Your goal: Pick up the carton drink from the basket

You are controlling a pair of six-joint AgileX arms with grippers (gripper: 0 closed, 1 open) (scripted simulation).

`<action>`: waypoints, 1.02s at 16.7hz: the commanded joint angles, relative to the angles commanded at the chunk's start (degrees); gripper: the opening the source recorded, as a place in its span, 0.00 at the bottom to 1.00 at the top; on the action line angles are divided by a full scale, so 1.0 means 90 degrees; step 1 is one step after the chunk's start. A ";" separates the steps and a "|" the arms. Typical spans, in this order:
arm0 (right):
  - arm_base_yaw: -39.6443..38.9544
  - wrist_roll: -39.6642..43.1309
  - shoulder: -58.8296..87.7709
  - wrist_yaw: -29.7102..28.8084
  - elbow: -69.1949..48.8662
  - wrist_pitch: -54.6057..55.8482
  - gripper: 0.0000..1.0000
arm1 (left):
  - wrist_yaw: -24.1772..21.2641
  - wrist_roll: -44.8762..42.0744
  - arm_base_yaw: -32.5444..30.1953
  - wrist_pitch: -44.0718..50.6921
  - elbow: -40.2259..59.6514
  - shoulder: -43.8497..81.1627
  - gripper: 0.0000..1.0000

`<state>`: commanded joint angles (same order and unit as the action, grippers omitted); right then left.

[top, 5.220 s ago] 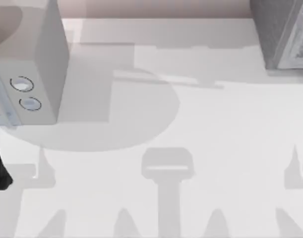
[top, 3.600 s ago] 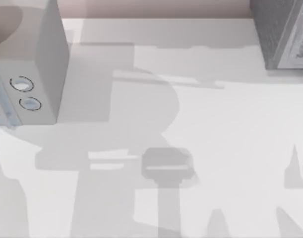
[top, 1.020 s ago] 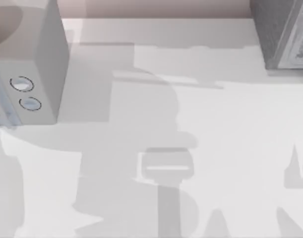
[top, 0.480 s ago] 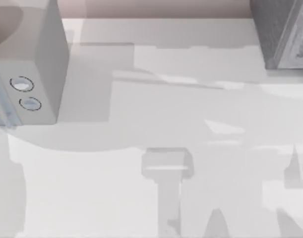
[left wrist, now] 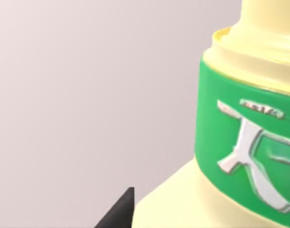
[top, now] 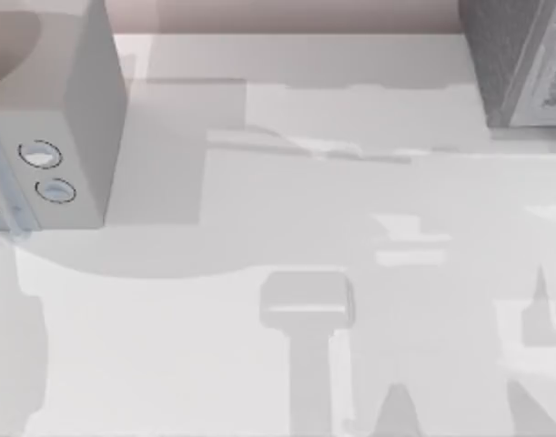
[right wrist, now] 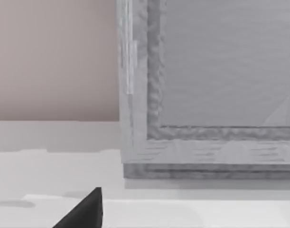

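White bench [top: 259, 364] spans most of the top view, crossed by grey shadows. Pale boxy appliance [top: 50, 118] with two round dials sits at the upper left of the top view, on the bench's left side. Grey box-like thing [top: 519, 64] with a textured face is at the upper right, at the bench's far right edge; the right wrist view sees it close up [right wrist: 211, 85], a framed grey panel standing on the bench with a pinkish wall [right wrist: 54, 57] beside it.

Carton drink [left wrist: 239, 142] shows in the left wrist view, right half of the frame, very near the camera: pale yellow body, green band with a white mark, narrower yellow neck above the band. Plain pinkish backdrop beside it. Cannot tell what the carton drink rests on or in.

Left gripper: one dark fingertip [left wrist: 118, 213] at the lower middle, just beside the bottle's lower part; contact unclear, fingers' state cannot tell.

Right gripper: one dark fingertip [right wrist: 85, 211] at the lower left, above the bench; fingers' state cannot tell.
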<state>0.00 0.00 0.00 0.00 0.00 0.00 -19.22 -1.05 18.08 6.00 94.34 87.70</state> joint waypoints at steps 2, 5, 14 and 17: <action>0.0000 0.0000 0.0000 0.0000 0.0000 0.0000 1.00 | -0.0011 -0.0002 0.0001 0.0019 0.0005 0.0006 0.00; 0.0000 0.0000 0.0000 0.0000 0.0000 0.0000 1.00 | 0.0001 -0.0012 -0.0025 0.0005 -0.0017 -0.0018 0.00; 0.0000 0.0000 0.0000 0.0000 0.0000 0.0000 1.00 | 0.0433 0.0005 -0.0427 -0.0114 -0.2160 -0.1969 0.00; 0.0000 0.0000 0.0000 0.0000 0.0000 0.0000 1.00 | 0.0707 0.0021 -0.0682 -0.0207 -0.3487 -0.3223 0.00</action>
<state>0.00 0.00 0.00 0.00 0.00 0.00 -12.86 -0.86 11.95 4.14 62.96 58.69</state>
